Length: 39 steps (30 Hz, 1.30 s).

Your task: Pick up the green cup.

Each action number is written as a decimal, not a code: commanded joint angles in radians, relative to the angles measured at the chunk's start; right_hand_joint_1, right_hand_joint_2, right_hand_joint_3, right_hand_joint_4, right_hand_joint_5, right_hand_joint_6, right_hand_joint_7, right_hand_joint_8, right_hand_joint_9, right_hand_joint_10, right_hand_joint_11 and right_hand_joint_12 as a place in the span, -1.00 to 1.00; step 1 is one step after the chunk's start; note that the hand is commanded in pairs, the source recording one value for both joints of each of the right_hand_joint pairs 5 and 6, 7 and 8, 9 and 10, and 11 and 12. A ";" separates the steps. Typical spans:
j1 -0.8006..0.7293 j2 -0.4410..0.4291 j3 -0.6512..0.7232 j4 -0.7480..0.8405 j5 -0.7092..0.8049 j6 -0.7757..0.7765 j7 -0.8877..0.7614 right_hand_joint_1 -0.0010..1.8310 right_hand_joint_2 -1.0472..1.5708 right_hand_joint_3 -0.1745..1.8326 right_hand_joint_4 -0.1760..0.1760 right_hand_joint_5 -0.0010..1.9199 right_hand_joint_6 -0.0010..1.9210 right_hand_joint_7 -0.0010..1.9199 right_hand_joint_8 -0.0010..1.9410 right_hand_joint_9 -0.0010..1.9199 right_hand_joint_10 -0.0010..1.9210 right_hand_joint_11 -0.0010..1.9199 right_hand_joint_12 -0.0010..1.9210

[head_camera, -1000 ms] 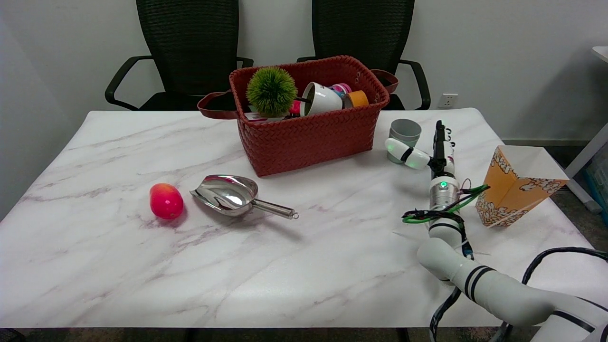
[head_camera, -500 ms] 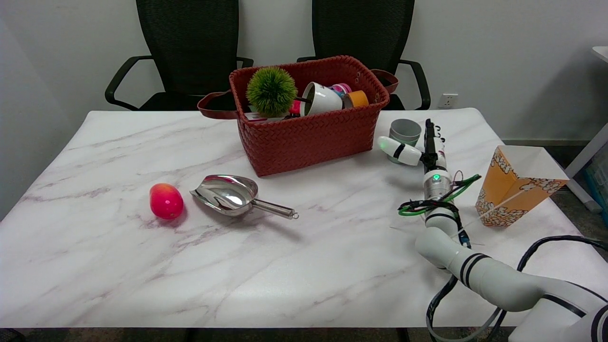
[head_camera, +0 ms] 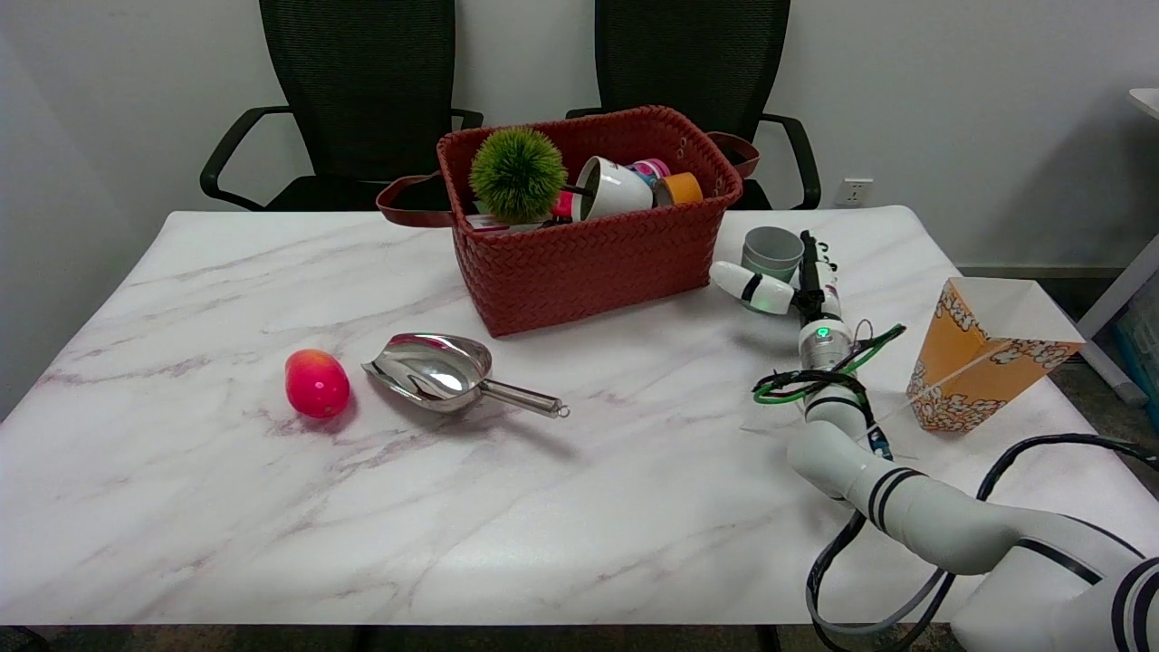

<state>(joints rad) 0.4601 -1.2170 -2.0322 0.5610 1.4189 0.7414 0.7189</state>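
Observation:
The green cup [head_camera: 771,249] stands upright on the marble table, just right of the red basket's front corner. My right hand [head_camera: 797,285] sits directly in front of it, edge-on to the camera. Its thumb reaches left across the cup's lower front, while the other fingers point straight forward along the cup's right side. Nothing is gripped; the fingers are apart. Whether any finger touches the cup wall I cannot tell. The cup's base is hidden behind the thumb.
A red woven basket [head_camera: 598,263] with a green spiky ball, a white mug and tape rolls stands left of the cup. An orange popcorn box [head_camera: 978,362] lies to the right. A metal scoop [head_camera: 444,371] and a red-pink fruit [head_camera: 317,383] lie at mid-left.
My right hand has moved forward and left toward the cup, the thumb now lying across its lower front. The cup has not moved.

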 commanded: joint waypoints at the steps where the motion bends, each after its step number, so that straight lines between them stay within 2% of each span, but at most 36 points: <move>1: 0.059 -0.014 -0.005 -0.070 0.002 -0.035 0.003 0.12 -0.21 -0.48 0.00 -1.00 -1.00 -1.00 -1.00 -1.00 -1.00 -1.00 -1.00; 8: 0.066 -0.014 0.002 -0.060 -0.002 -0.026 0.003 0.14 -0.20 -0.51 0.00 -1.00 -1.00 -1.00 -1.00 -0.99 -0.99 -1.00 -1.00; 14: 0.065 -0.016 0.006 -0.052 0.003 -0.030 0.003 0.18 -0.17 -0.55 0.00 -1.00 -1.00 -0.97 -0.97 -0.86 -0.86 -1.00 -1.00; 15: 0.063 -0.016 0.008 -0.049 0.004 -0.034 0.004 0.19 -0.14 -0.58 0.00 -1.00 -1.00 -0.90 -0.90 -0.80 -0.81 -1.00 -1.00; 18: 0.062 -0.016 0.007 -0.049 0.028 -0.038 0.004 0.24 -0.04 -0.71 0.00 -0.97 -0.97 -0.51 -0.52 -0.62 -0.62 -0.89 -0.89; 20: 0.060 -0.016 0.006 -0.048 0.044 -0.038 0.004 0.27 0.05 -0.74 0.00 -0.74 -0.74 -0.14 -0.15 -0.45 -0.45 -0.80 -0.80; 21: 0.059 -0.016 0.003 -0.048 0.051 -0.038 0.004 0.28 0.08 -0.68 0.00 -0.63 -0.63 -0.01 -0.02 -0.26 -0.26 -0.76 -0.76; 25: 0.051 -0.016 0.006 -0.048 0.051 -0.038 0.004 0.30 0.10 -0.64 0.00 -0.60 -0.60 0.03 0.02 -0.14 -0.14 -0.67 -0.67; 29: 0.045 -0.016 0.007 -0.046 0.052 -0.033 0.004 0.30 0.10 -0.47 0.00 -0.54 -0.54 0.09 0.08 -0.04 -0.04 -0.53 -0.53; 34: 0.038 -0.014 0.009 -0.017 0.052 -0.004 0.004 0.27 0.06 -0.50 0.00 -0.52 -0.52 0.12 0.10 -0.02 -0.02 -0.50 -0.50; 36: 0.037 -0.014 0.009 -0.009 0.052 0.010 0.004 0.26 0.05 -0.51 0.00 -0.45 -0.45 0.12 0.11 -0.03 -0.03 -0.52 -0.52; 39: 0.031 -0.011 0.009 0.011 0.052 0.035 0.004 0.27 0.00 -0.57 0.00 -0.18 -0.18 0.13 0.12 -0.03 -0.03 -0.56 -0.56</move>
<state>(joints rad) 0.5084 -1.2320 -2.0259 0.5218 1.4585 0.7152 0.7225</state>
